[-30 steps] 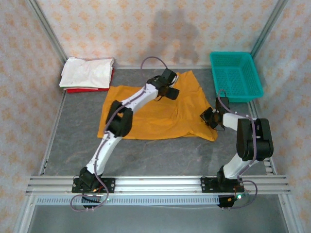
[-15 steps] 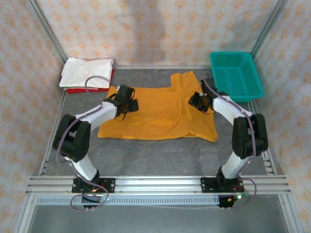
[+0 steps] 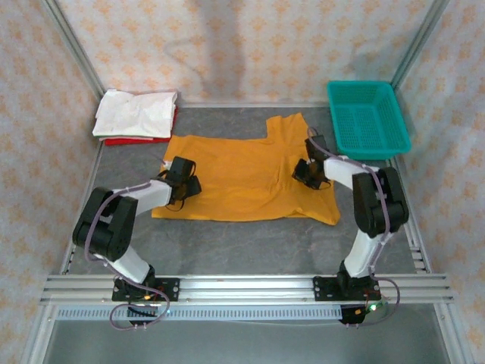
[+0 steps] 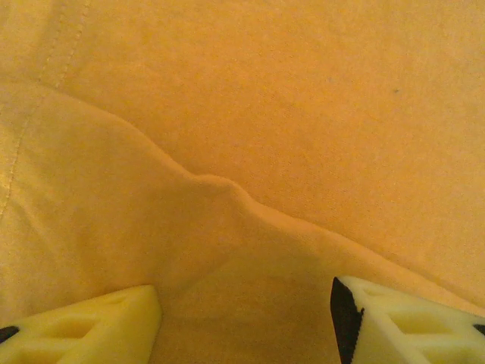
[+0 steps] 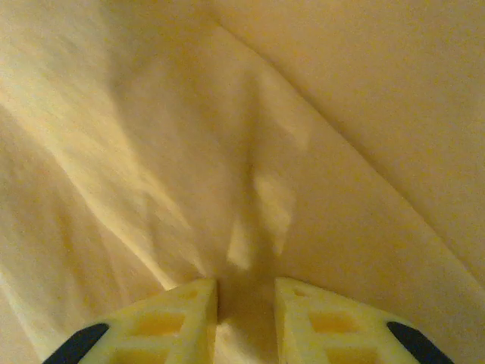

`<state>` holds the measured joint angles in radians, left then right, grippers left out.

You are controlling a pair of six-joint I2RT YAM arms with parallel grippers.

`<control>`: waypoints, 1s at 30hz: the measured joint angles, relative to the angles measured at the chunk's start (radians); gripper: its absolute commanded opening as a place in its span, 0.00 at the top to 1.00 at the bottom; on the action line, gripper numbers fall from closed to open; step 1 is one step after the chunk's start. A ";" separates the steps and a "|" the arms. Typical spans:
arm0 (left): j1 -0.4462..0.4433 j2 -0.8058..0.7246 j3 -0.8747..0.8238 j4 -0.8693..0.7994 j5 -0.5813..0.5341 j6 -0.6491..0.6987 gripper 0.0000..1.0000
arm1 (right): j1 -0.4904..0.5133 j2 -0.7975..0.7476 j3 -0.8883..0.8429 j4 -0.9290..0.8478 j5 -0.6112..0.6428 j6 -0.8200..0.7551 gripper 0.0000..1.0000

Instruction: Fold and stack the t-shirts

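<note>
orange shirt (image 3: 250,171) spread flat mid-table | light, limp, likely to sag and drag | left claw (image 4: 244,322) wide over a crease | right claw (image 5: 246,303) narrow, over a pucker | best hold: edges, corners

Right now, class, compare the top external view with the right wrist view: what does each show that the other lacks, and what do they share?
The top external view adds the teal basket at the far right, the white t-shirt folded on the red t-shirt at the far left, and the left end effector at the orange t-shirt's left edge. The right wrist view adds wrinkles gathering between narrowly spaced fingertips. Shared: the orange t-shirt and the right end effector.
</note>
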<state>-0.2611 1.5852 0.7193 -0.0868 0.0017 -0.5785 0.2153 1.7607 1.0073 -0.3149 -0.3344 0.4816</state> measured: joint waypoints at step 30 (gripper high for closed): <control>0.254 0.254 0.673 -0.328 0.096 0.124 0.19 | -0.093 0.367 0.873 -0.203 0.042 -0.124 0.40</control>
<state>-0.0071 1.8397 1.3926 -0.4149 0.0978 -0.4541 0.1226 2.1281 1.8805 -0.5175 -0.2920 0.3573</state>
